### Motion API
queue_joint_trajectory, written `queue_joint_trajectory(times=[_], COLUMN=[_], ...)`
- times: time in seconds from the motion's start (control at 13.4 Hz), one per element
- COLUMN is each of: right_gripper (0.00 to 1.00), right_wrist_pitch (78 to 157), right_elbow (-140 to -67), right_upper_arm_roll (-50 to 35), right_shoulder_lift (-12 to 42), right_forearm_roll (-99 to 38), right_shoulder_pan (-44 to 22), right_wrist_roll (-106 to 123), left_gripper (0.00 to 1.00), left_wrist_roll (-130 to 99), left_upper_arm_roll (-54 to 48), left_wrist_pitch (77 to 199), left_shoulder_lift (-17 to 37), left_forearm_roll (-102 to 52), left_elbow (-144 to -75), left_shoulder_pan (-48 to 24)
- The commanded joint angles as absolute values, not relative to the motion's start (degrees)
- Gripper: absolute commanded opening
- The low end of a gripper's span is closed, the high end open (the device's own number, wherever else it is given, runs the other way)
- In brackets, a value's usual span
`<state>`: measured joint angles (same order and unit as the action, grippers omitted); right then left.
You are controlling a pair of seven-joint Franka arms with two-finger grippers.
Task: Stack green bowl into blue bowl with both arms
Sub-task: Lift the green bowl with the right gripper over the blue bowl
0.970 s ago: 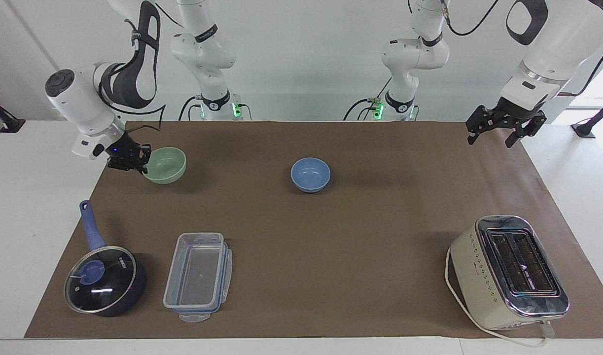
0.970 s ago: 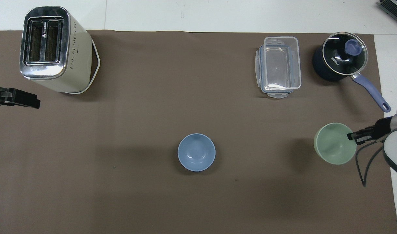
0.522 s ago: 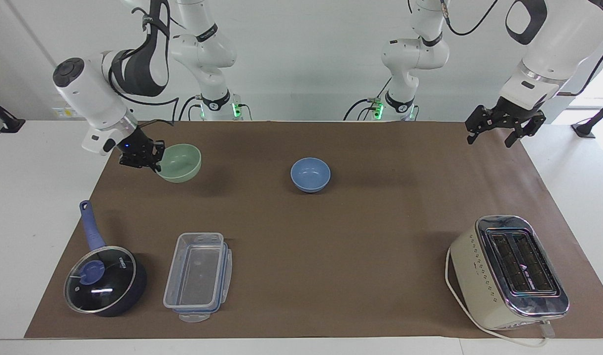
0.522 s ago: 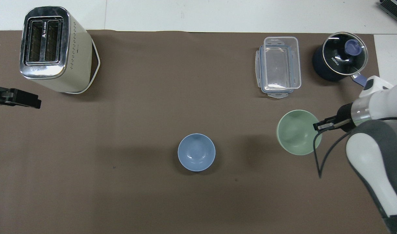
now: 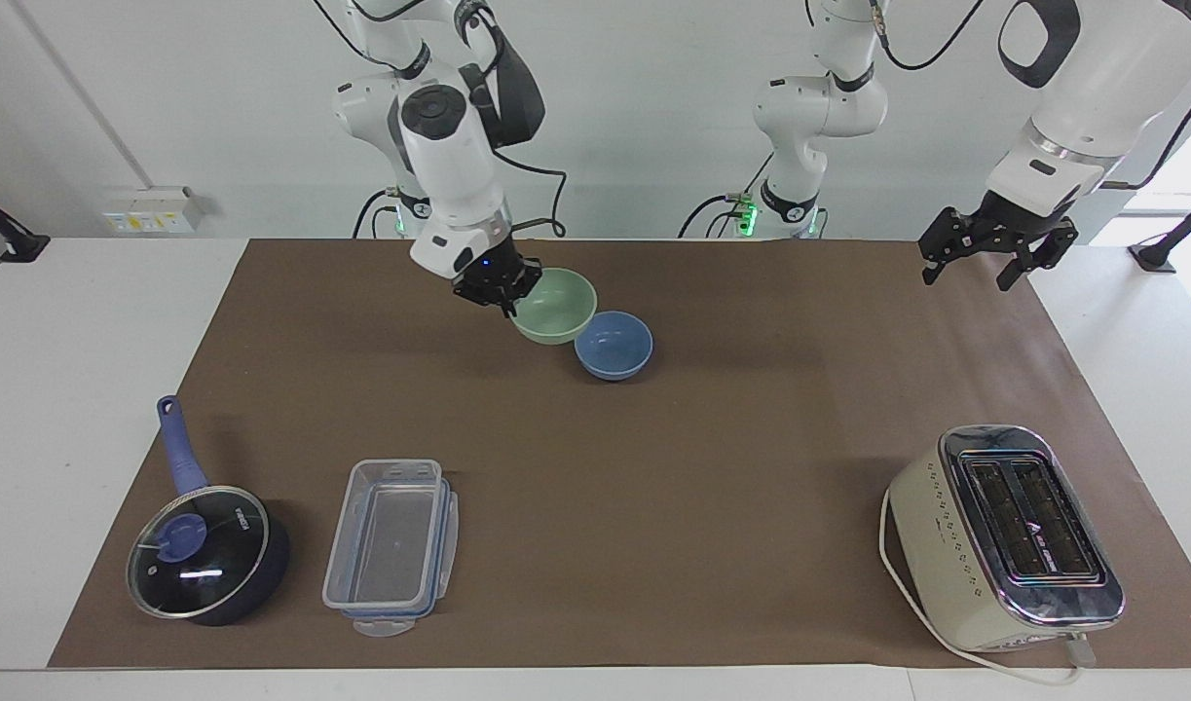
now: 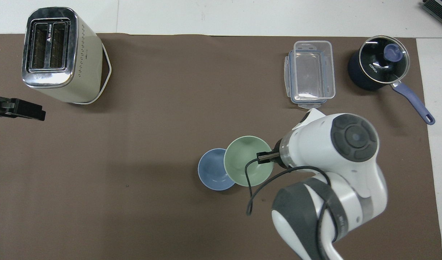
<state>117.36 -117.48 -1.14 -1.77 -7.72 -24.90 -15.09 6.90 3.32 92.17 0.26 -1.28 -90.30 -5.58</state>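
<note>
since a second ago the right gripper (image 5: 502, 295) has carried the green bowl (image 5: 556, 306) from the right arm's end of the table to the middle, and its fingers stay clenched on the bowl's rim at the side toward that end. the bowl hangs in the air, slightly tilted, overlapping the blue bowl (image 5: 613, 345) but not yet centred over it. pinched at one thin edge, the bowl looks light and stiff, its matte wall likely easy to grip yet prone to tip. both bowls are small, round and plain. the blue bowl sits on the brown mat (image 5: 653, 467). the left gripper (image 5: 980, 255) waits with fingers spread, over the mat's edge at the left arm's end
</note>
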Motion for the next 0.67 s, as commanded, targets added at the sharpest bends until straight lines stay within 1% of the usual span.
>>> queue_joint_trajectory(times=[0.0, 0.07, 0.15, 0.3, 0.37, 0.6], right_gripper=[0.0, 0.0, 0.0, 0.0, 0.0, 0.0], right_wrist_pitch=[120.15, 120.23, 120.93, 125.13, 125.77, 126.56], right_elbow=[-119.53, -119.53, -119.71, -119.7, -119.79, -120.14], right_upper_arm_roll=[-1.05, -1.14, -1.23, -1.23, -1.23, -1.23], right_shoulder_lift=[-2.11, -2.02, -0.54, 1.84, 2.45, 3.77], right_forearm_roll=[-8.44, -8.44, -8.52, -8.53, -8.53, -8.53], right_shoulder_pan=[-25.84, -26.1, -28.1, -30.23, -31.19, -31.73], right_wrist_roll=[-17.84, -18.1, -19.58, -22.93, -23.11, -23.29], left_gripper=[1.0, 1.0, 1.0, 1.0, 1.0, 1.0], left_wrist_roll=[6.77, 6.77, 6.68, 6.68, 6.68, 6.77], left_upper_arm_roll=[2.9, 2.81, 2.9, 2.81, 2.81, 2.81], left_wrist_pitch=[91.41, 91.49, 91.41, 91.41, 91.41, 91.41], left_shoulder_lift=[0.0, 0.0, 0.0, 0.0, 0.0, 0.0], left_forearm_roll=[-0.53, -0.53, -0.61, -0.79, -0.79, -0.79], left_elbow=[-89.82, -89.82, -89.82, -89.82, -89.82, -89.82], left_shoulder_pan=[-5.27, -5.36, -5.36, -5.45, -5.54, -5.45])
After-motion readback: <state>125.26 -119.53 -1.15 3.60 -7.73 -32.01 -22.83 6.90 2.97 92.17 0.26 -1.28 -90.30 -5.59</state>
